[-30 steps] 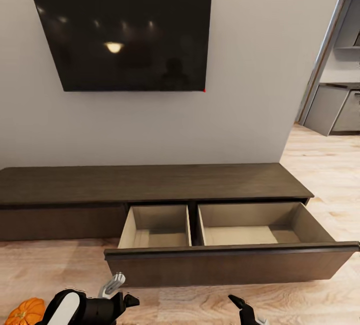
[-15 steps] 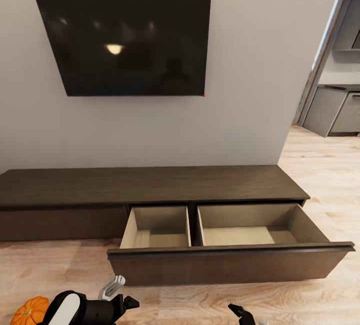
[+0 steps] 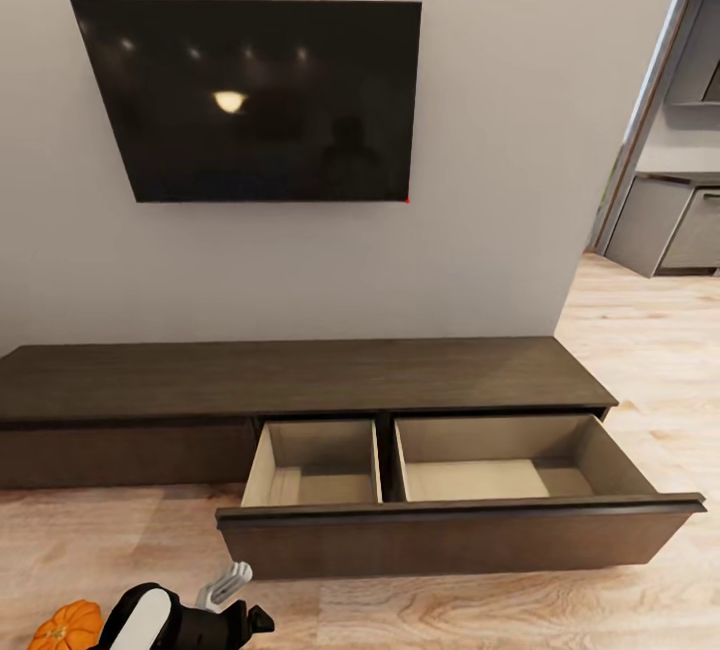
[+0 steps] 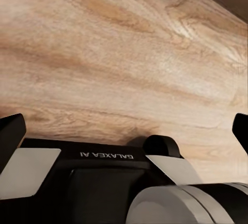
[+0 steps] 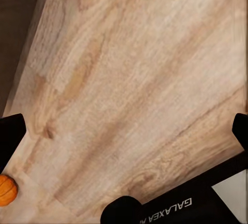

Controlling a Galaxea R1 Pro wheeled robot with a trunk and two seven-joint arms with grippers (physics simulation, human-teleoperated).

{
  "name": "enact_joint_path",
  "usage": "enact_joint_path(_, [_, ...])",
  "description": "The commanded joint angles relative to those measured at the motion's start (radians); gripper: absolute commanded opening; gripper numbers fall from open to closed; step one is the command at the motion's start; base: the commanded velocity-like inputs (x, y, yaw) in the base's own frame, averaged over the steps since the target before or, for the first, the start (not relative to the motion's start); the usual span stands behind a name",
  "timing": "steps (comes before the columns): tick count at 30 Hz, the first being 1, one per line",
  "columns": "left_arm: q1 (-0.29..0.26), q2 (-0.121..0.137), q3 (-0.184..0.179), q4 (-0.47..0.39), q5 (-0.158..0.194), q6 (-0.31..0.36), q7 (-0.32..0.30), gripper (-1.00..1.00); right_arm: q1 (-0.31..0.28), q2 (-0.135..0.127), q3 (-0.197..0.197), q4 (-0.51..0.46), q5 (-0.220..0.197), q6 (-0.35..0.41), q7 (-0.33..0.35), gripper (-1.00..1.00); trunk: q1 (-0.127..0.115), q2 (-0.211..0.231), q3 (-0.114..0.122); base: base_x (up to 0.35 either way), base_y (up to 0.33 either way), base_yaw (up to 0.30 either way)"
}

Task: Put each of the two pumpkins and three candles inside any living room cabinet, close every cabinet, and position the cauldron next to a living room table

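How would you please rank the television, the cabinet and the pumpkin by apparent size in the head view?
1. cabinet
2. television
3. pumpkin, smallest though nearest the camera and cut off by the frame edge.

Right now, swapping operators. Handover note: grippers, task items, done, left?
Left gripper: open, empty, over bare floor. Right gripper: open, empty.
Cabinet: the wide drawer is pulled out; both its compartments look empty. The left front looks shut.
One pumpkin sits on the floor by the left arm.
Done: drawer opened.
Left: stow both pumpkins and three candles, shut the cabinet, place the cauldron by a table.
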Motion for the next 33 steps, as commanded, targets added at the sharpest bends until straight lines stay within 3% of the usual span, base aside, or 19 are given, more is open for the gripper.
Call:
enact_joint_path(1, [0.000, -0.002, 0.000, 0.000, 0.000, 0.000, 0.005, 1.00, 0.000, -0.001, -0.001, 0.000, 0.000, 0.000, -0.003, 1.00, -0.004, 0.007, 0.003, 0.000, 0.000, -0.007])
enact_joint_path(11, [0.000, -0.005, 0.000, 0.000, -0.001, 0.000, 0.014, 1.00, -0.001, 0.000, 0.001, -0.003, 0.001, -0.001, -0.003, 1.00, -0.042, 0.077, 0.034, 0.000, 0.000, -0.155])
enact_joint_path(19, [0.000, -0.007, 0.000, 0.000, 0.000, 0.000, 0.015, 1.00, 0.000, 0.003, 0.005, -0.013, 0.005, -0.060, 0.001, 1.00, -0.073, 0.133, 0.058, 0.000, 0.000, -0.015])
enact_joint_path(30, [0.000, -0.007, 0.000, 0.001, -0.001, 0.000, 0.015, 1.00, 0.000, 0.002, 0.005, -0.012, 0.005, -0.068, -0.002, 1.00, -0.115, 0.210, 0.093, 0.000, 0.000, -0.012])
enact_joint_path(33, [0.000, -0.007, 0.000, 0.001, -0.001, 0.000, 0.015, 1.00, 0.000, 0.002, 0.004, -0.012, 0.005, -0.068, -0.002, 1.00, -0.115, 0.210, 0.093, 0.000, 0.000, -0.202])
